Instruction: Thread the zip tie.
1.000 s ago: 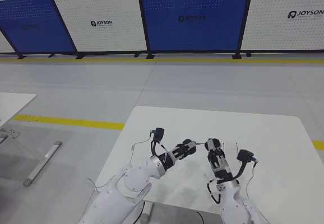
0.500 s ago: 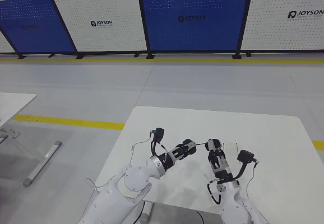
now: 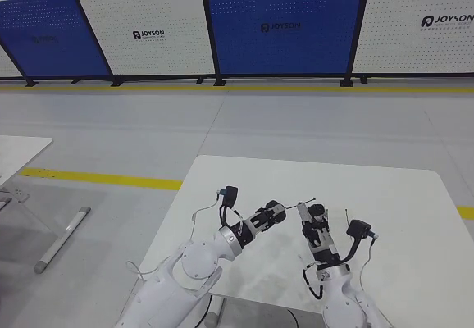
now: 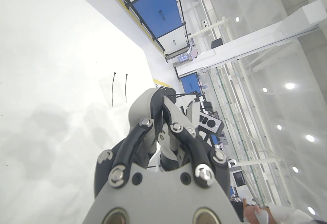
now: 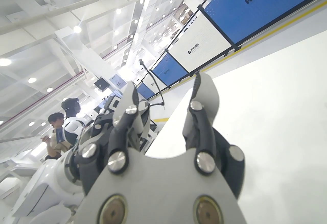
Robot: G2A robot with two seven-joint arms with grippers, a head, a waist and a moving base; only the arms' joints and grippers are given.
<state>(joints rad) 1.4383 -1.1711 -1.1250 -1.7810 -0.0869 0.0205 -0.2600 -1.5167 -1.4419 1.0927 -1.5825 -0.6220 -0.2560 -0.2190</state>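
My left gripper [image 3: 278, 211] [image 4: 163, 92] hangs above the white table [image 3: 385, 197], shut on one end of a thin black zip tie [image 4: 185, 94]. In the right wrist view the zip tie [image 5: 153, 79] curves upward from the left gripper's fingertips, its small head at the upper end. My right gripper [image 3: 311, 211] [image 5: 166, 88] faces it at close range. It is open, its fingers [image 5: 201, 84] spread apart, with the tie beyond the gap and not gripped.
Two spare black zip ties [image 4: 113, 88] [image 4: 126, 87] lie side by side on the table beside the right arm [image 3: 335, 246]. The table's far edge [image 3: 319, 161] and near left edge [image 3: 167, 238] border open white surface.
The two grippers have stayed almost in place. The right gripper has opened about halfway, and the tie's free end now shows between them.
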